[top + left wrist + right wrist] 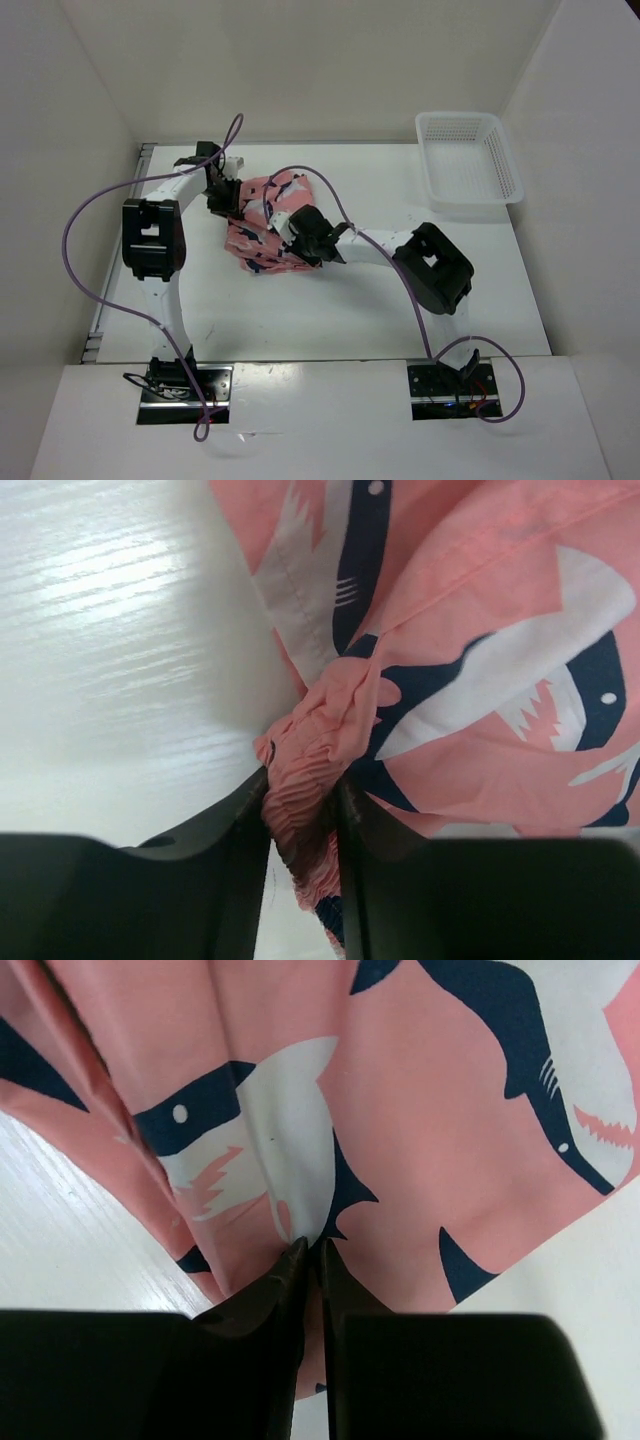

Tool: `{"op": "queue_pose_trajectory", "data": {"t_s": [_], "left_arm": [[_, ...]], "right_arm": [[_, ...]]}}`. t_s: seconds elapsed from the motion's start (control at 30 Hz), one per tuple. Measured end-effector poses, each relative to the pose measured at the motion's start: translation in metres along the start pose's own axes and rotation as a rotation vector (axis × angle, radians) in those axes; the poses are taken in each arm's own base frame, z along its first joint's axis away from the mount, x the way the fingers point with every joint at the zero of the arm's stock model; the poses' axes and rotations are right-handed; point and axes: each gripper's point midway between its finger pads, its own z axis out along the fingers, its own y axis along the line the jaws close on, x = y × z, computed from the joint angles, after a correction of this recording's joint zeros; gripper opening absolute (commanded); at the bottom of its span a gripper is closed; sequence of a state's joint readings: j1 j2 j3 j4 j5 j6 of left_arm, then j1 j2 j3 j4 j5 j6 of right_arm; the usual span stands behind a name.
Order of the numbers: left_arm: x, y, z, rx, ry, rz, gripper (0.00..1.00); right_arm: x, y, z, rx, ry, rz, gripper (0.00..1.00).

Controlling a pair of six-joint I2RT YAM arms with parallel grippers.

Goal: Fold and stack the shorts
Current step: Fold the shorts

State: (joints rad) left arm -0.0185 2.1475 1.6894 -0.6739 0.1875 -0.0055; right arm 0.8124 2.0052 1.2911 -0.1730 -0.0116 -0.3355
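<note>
The coral-pink shorts (262,222) with navy and white sharks lie bunched on the white table, left of centre. My left gripper (222,200) is at their left edge, partly open around the gathered elastic waistband (300,792). My right gripper (296,232) is at their right side, shut on a pinched fold of the shorts (300,1160). In both wrist views the fabric fills most of the picture and rises from between the black fingers. The cloth between the two grippers is crumpled, not flat.
A white plastic mesh basket (468,163) stands at the table's back right. White walls close in the table at the back and both sides. A purple cable (90,215) loops off the left arm beyond the table's left edge.
</note>
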Motion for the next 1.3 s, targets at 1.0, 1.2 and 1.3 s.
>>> {"op": "queue_pose_trajectory", "data": {"t_s": [1.0, 1.2, 1.3], "left_arm": [[0.038, -0.083, -0.073, 0.181, -0.022, 0.1, 0.52], [0.095, -0.078, -0.043, 0.173, 0.177, 0.057, 0.52], [0.098, -0.072, -0.04, 0.139, 0.187, 0.06, 0.52]], "right_arm": [[-0.09, -0.133, 0.016, 0.165, -0.209, 0.361, 0.17], [-0.055, -0.146, 0.059, 0.234, -0.129, 0.448, 0.18], [-0.062, -0.159, 0.059, 0.288, -0.149, 0.473, 0.18]]}}
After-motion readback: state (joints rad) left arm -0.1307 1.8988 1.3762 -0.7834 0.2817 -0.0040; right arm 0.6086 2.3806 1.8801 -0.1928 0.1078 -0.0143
